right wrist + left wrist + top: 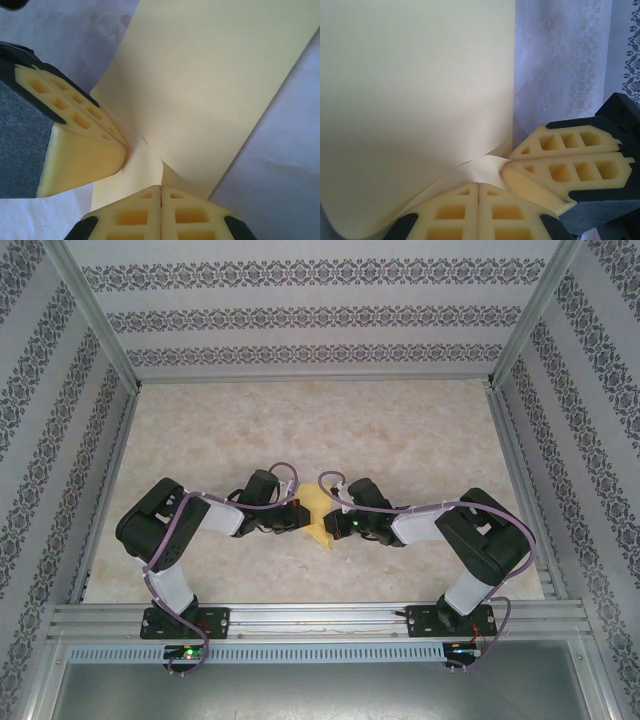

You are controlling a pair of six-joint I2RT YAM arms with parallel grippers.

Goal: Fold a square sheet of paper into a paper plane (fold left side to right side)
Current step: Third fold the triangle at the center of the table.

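The left gripper (298, 518) clamps the square sheet of paper (320, 530) from its left. The sheet sits at the table's (400, 430) near middle, its long axis running near to far. The right gripper (335, 523) pinches it from the right, equally close.

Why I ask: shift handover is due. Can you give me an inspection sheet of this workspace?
Surface: beige marbled tabletop, looks clean.
Job's things: yellow sheet of paper, bent, pinched between both grippers.
Clutter: nothing seen.
Grippers: left gripper shut on the sheet; right gripper shut on it too, fingertips close together.
Cables: purple cables run along both arms.
Surroundings: patterned walls, aluminium frame rails.
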